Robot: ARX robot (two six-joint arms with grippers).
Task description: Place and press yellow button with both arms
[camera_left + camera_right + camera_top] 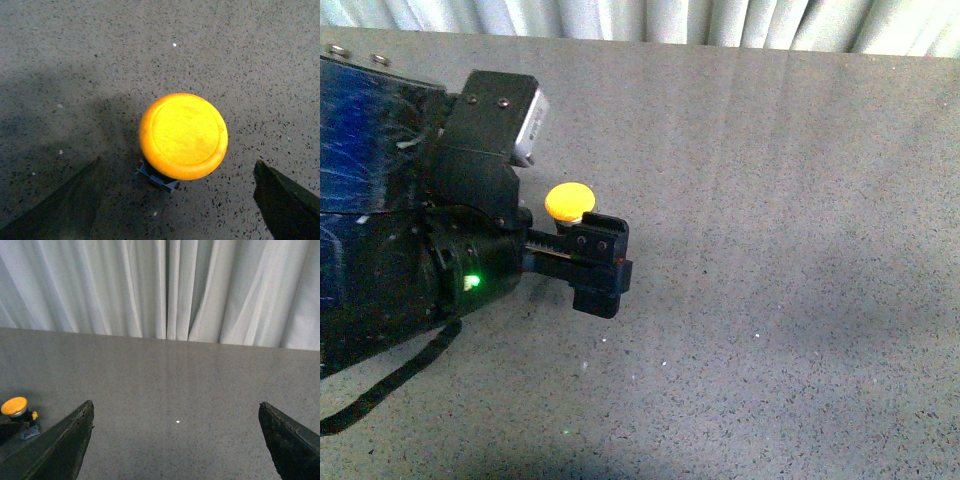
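Observation:
The yellow button (pixel 569 201) stands upright on the grey speckled table (pixel 770 250), left of centre. My left arm (pixel 440 260), black with a green light, reaches in from the left. Its gripper (pixel 603 265) hovers open just in front of the button, not touching it. In the left wrist view the yellow cap (pixel 183 135) sits between the two wide-apart dark fingers (pixel 75 200), and its blue-grey base (pixel 159 179) peeks out below. My right gripper (pixel 175 404) is open and empty, low over bare table. The button (pixel 14 406) shows small at the far left of its view. The right arm is out of the front view.
A white pleated curtain (pixel 165 285) hangs behind the table's far edge (pixel 720 48). A dark blue wrapped part of the robot (pixel 360 130) fills the left side of the front view. A black cable (pixel 390 385) trails from the left arm.

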